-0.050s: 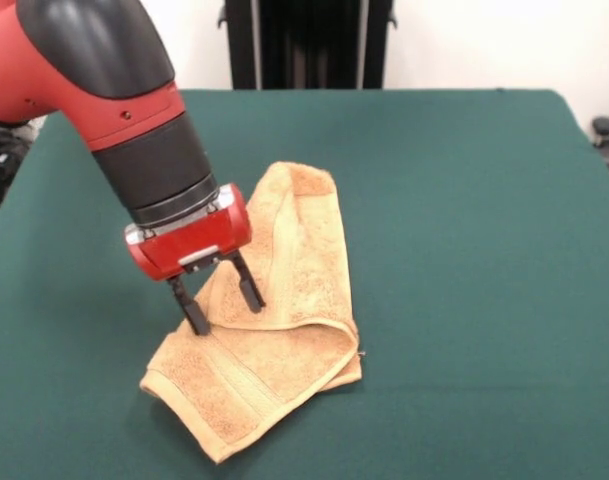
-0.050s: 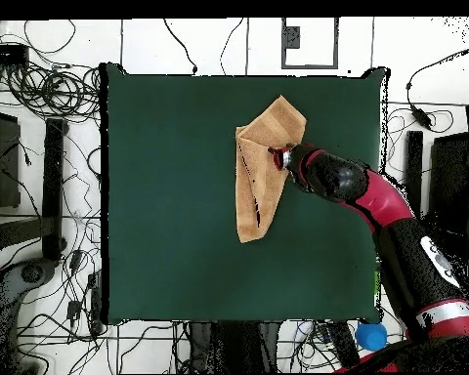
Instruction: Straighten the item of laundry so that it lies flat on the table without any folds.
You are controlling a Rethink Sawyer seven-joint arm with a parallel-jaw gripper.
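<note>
A: How far along is the straightening?

B: Not far, I judge. The orange-tan terry hand towel point(image 1: 274, 310) lies on the green felt table point(image 1: 464, 200), but it is folded over on itself. One long flap is doubled along its length, so it reads as a narrow strip with a wider corner spread out at one end. From overhead the same towel point(image 2: 262, 171) shows as a slim wedge with a clear fold line running down it.

A: Where does it sit?

B: Well inside the table's edges, nearer the table's middle than any border, with bare felt all around it.

A: And the gripper?

B: The red gripper point(image 1: 222, 302) stands right over the towel, beside the fold. Its two black fingers point(image 1: 192, 312) are fully parted and point down, their tips at the cloth. No fabric is pinched between them; nothing looks lifted.

A: What is left?

B: Most of it, as I read it: the folded flap has to be opened out and the whole towel spread into its square shape.

A: Any writing or brand marks?

B: None that I can read, neither on the towel nor on the arm.
</note>
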